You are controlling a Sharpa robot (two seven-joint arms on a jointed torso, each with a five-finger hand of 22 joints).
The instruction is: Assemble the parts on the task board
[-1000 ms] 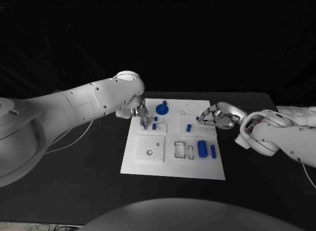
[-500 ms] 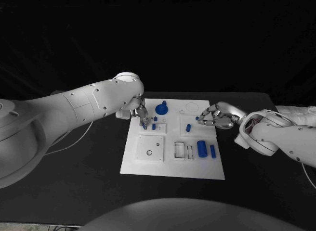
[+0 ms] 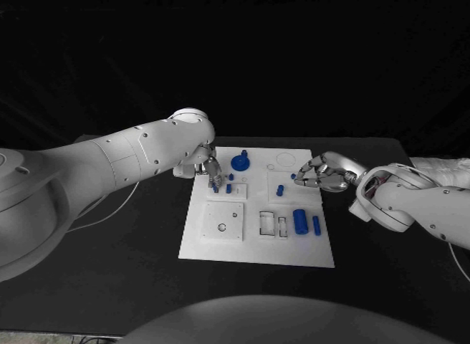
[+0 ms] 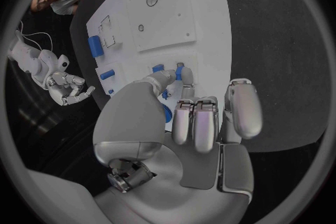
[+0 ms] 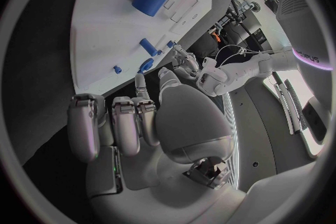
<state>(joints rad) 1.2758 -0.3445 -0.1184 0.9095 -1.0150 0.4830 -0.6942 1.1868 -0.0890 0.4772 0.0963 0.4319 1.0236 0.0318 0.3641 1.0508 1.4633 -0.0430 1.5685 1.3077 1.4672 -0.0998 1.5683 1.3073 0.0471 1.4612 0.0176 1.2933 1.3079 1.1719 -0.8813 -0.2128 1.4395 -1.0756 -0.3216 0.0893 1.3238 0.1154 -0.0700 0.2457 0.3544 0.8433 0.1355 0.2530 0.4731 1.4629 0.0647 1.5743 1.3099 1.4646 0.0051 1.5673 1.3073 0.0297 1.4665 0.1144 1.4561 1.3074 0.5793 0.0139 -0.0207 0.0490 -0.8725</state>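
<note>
White task board (image 3: 258, 247) lies mid-bench. We see the left robot hand (image 3: 207, 169) pinching a blue peg (image 3: 216, 187); the right robot hand (image 3: 319, 172) hovers empty above the board.

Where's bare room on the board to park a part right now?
Free: the near strip of the task board, below the square plate and the two blue cylinders. Crowded: the far half, where the left hand and right hand flank the blue pegs.
</note>
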